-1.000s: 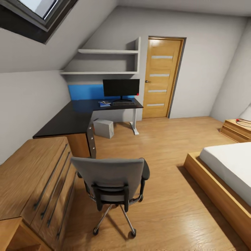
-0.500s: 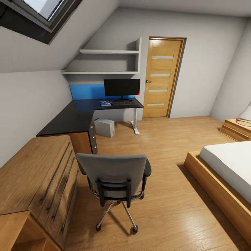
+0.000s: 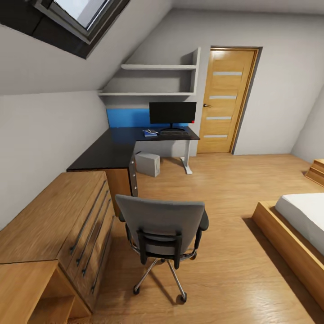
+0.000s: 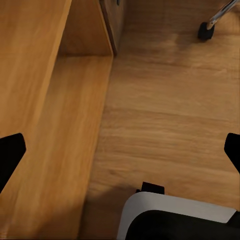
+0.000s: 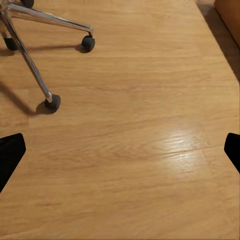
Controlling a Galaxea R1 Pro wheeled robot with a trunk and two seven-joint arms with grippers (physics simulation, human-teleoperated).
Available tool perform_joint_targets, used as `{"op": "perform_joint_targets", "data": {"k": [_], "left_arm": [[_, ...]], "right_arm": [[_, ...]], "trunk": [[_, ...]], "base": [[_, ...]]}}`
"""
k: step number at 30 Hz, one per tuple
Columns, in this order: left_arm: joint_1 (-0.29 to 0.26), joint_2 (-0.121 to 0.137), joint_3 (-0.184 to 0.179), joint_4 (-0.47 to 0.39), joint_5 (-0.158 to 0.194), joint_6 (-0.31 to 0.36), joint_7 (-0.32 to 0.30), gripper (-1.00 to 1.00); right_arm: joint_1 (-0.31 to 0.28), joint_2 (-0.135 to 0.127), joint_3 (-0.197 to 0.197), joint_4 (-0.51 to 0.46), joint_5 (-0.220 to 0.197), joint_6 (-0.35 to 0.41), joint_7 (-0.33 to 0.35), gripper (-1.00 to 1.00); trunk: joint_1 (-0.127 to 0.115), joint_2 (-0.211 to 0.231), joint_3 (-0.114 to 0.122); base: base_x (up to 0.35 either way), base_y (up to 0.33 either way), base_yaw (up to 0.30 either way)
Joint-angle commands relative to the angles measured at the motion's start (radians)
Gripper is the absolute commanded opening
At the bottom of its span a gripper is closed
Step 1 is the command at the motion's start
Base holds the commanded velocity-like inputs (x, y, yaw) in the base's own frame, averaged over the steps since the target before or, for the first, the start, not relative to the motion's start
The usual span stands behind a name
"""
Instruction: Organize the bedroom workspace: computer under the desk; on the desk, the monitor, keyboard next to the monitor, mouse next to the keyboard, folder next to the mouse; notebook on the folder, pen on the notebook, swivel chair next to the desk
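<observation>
The left gripper (image 4: pixel 120 150) hung with its jaws spread wide, dark fingertips (image 4: pixel 10 152) at the frame's edges. The right gripper (image 5: pixel 120 152) likewise held its jaws wide apart, empty.

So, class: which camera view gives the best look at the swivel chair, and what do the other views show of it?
The head view: the swivel chair appears whole from behind, with its grey backrest, black armrests and chrome base on the wood floor. The right wrist view catches chrome legs and castors. The left wrist view shows one castor at the frame's edge.

I see a grey swivel chair (image 3: pixel 162 220) on chrome legs, a glossy black desk (image 3: pixel 118 147) with a blue back panel (image 3: pixel 127 118), and a honey plank floor (image 3: pixel 234 180).
</observation>
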Motion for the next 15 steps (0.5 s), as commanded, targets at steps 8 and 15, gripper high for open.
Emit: {"op": "perform_joint_targets", "data": {"k": [8,15], "left_arm": [[0.001,0.001,-0.009,-0.003,0.006,-0.001,0.006,1.0],[0.001,0.001,-0.009,-0.003,0.006,-0.001,0.006,1.0]], "right_arm": [[-0.001,0.0,0.009,0.001,-0.004,-0.002,-0.005,1.0],[-0.001,0.0,0.008,0.001,-0.005,-0.002,-0.006,1.0]], "trunk": [[0.0,0.0,-0.001],[0.0,0.0,-0.001]], "base": [[-0.001,0.0,0.268],[-0.096,0.034,0.143]]}}
